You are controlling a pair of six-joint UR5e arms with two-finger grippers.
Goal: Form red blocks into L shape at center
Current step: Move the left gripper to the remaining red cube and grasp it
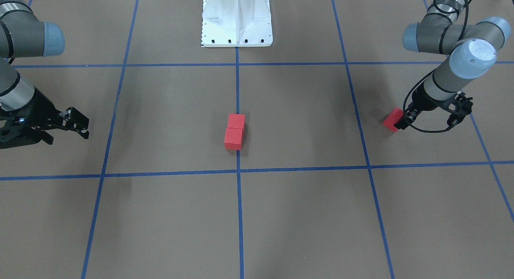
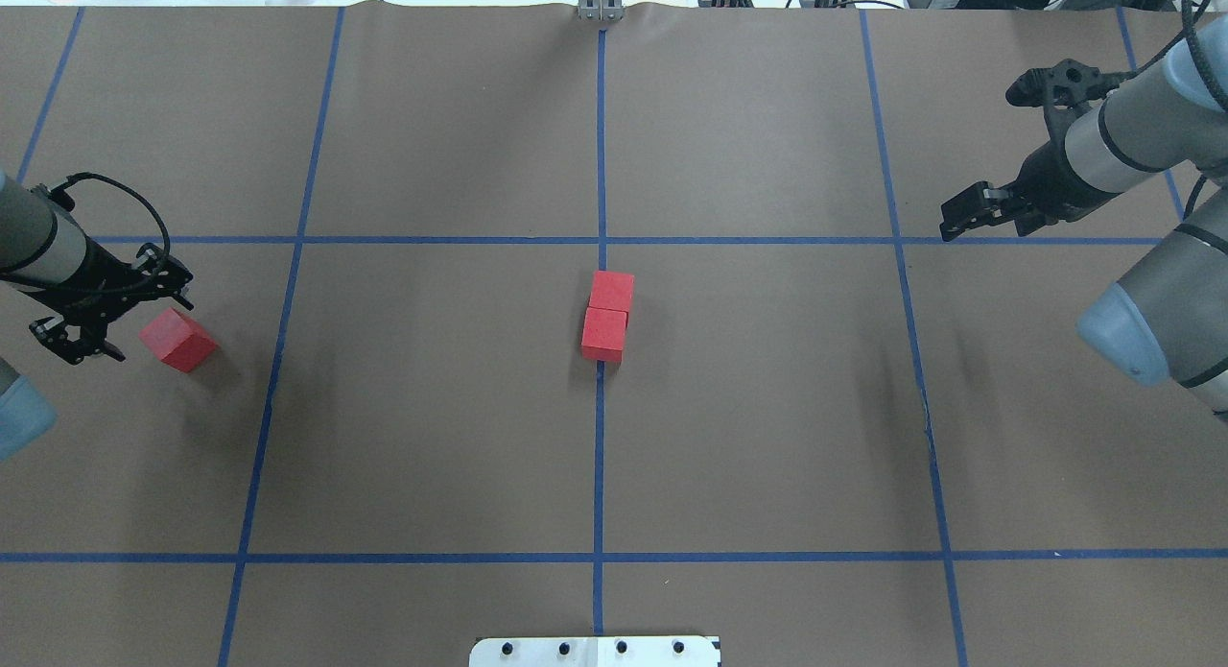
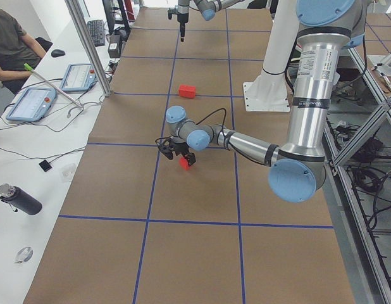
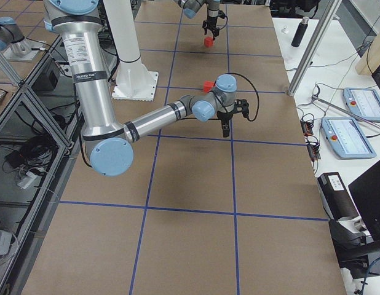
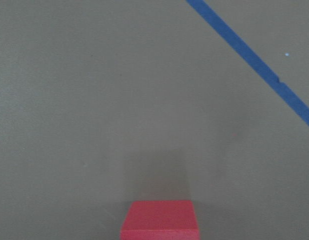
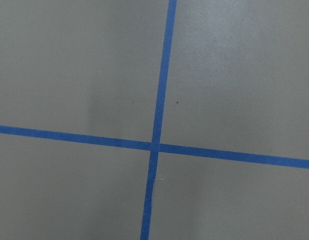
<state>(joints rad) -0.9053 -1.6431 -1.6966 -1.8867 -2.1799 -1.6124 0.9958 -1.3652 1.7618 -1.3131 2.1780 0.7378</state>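
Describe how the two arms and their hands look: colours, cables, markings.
Both arms are silver-grey tubes with dark grey joint housings and pale blue round caps; the near arm in the left side view carries a small printed label. The left hand and right hand are black, skeletal two-finger units. A thin black cable loops loosely around each wrist.

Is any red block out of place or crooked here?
Yes. One red block sits far from the center pair, beside the left gripper, rotated against the grid. The pair is slightly staggered.
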